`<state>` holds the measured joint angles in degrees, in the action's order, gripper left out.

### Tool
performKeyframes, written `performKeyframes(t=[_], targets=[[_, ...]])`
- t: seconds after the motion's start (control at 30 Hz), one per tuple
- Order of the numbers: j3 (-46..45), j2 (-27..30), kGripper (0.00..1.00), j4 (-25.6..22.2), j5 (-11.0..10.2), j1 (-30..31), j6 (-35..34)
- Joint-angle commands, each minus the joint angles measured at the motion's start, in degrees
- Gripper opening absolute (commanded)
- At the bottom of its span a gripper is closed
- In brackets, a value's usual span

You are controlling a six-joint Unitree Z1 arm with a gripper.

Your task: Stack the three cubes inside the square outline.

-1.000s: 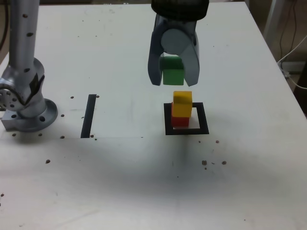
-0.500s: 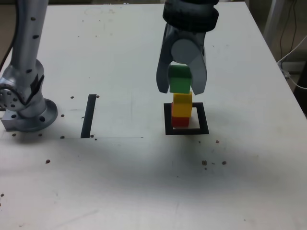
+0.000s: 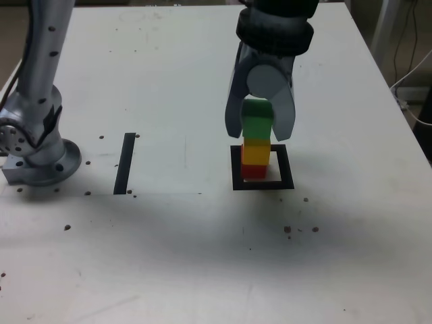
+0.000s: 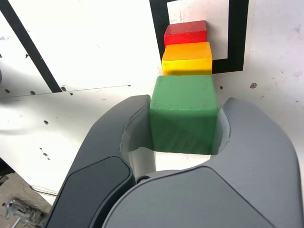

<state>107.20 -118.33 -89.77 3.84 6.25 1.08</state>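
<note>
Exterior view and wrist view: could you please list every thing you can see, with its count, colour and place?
green cube: 1, green, held between the gripper's fingers, on or just above the yellow cube; contact cannot be told.
yellow cube: 1, yellow, on the red cube.
red cube: 1, red, at the bottom of the stack, inside the square outline.
square outline: 1, black tape, on the table, under the stack.
tape strip: 1, black, straight, toward the exterior view's left of the square outline.
table: 1, white, with small dark specks.
cables: a few, light, beyond the table's edge on the exterior view's right.
arm base: 1, silver, at the exterior view's left.
gripper: 1, grey, shut on the green cube.
</note>
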Motion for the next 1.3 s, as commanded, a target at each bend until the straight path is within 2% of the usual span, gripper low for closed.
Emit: performKeyframes(t=[0.0,0.33,0.4,0.47,0.6,0.7,1.0,1.27], targets=[[0.10,-0.54,0.30,-0.78,0.12,-0.10,0.18],[-0.16,-1.19,0.30,-0.40,0.22,-0.34,0.43],[-0.41,-1.33,0.33,-0.37,0.42,-0.49,0.59],[-0.88,-1.49,0.44,-0.19,0.86,-0.71,0.96],[-2.08,-1.68,0.80,0.70,1.96,-1.09,1.93],[-2.54,-1.65,0.92,1.11,2.24,-1.15,2.13],[-3.67,-0.13,0.98,1.92,1.64,-1.15,1.80],[-7.81,7.89,0.99,2.10,-3.60,-1.27,-1.21]])
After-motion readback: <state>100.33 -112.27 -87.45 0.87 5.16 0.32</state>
